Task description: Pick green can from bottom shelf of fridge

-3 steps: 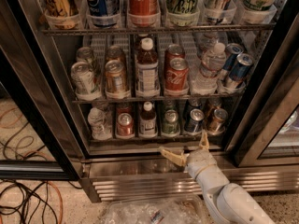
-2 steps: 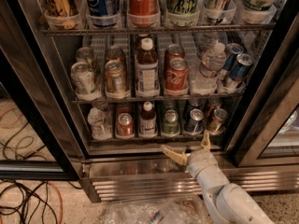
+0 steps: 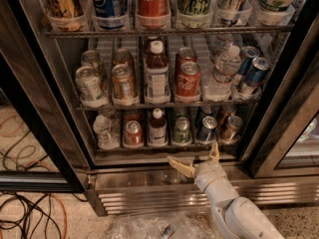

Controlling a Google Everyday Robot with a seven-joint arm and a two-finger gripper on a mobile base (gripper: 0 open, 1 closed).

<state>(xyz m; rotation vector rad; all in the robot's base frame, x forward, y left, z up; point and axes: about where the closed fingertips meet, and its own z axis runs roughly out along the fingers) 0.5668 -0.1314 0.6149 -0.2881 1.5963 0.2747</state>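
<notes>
The green can (image 3: 182, 130) stands upright on the bottom shelf (image 3: 164, 148) of the fridge (image 3: 60, 108), in the fourth lane from the left, with its silver top showing. My gripper (image 3: 197, 158) is open, its two tan fingers spread just in front of and below the shelf's front lip. It sits slightly right of and below the green can and does not touch it. My white arm (image 3: 234, 208) comes up from the lower right.
On the bottom shelf stand a clear bottle (image 3: 104, 128), a red-topped can (image 3: 133, 132), a brown bottle (image 3: 158, 128), a dark blue can (image 3: 207, 128) and a bronze can (image 3: 231, 127). Higher racks hold more drinks. Dark door frames flank the opening. Cables (image 3: 30, 213) lie on the floor.
Almost nothing has changed; the open gripper has shifted slightly left in front of the bottom shelf's lip.
</notes>
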